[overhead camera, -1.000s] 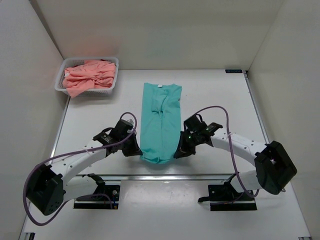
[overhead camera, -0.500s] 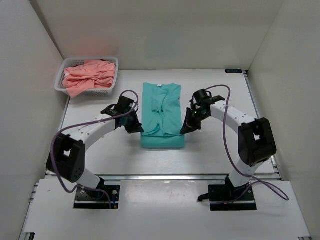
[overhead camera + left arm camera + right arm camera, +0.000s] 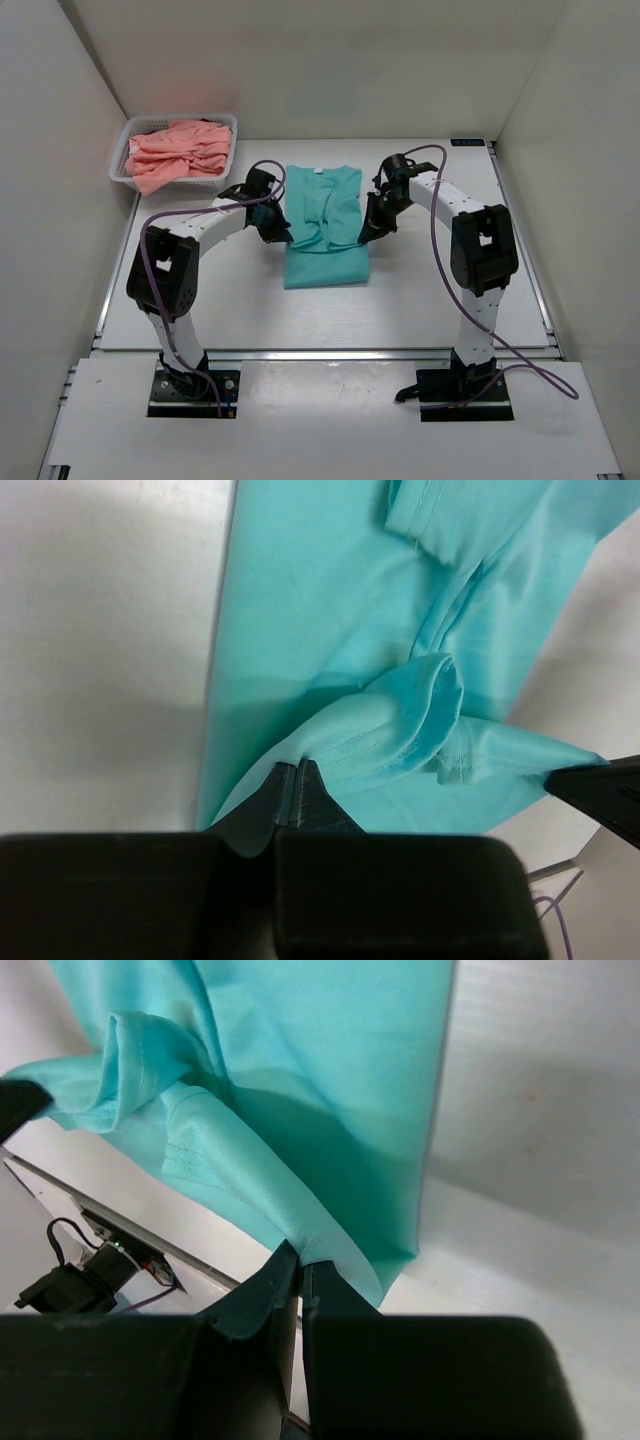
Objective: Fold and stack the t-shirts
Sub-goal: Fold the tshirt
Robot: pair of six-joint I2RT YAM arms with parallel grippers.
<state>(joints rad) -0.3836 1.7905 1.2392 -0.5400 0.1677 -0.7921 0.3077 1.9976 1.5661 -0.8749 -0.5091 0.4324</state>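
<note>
Top view: the teal t-shirt (image 3: 326, 262) lies mid-table, with the left gripper (image 3: 284, 233) and right gripper (image 3: 365, 236) at its 2 sides. The salmon t-shirts (image 3: 178, 152) fill the basket (image 3: 200, 185).
Left wrist view: jaws pinched on the teal hem.
Right wrist view: jaws pinched on the teal hem.

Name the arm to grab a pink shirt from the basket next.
Left, probably: the left gripper is nearer the basket; the right gripper would reach across the teal shirt. Both pinch its hem now.
</note>
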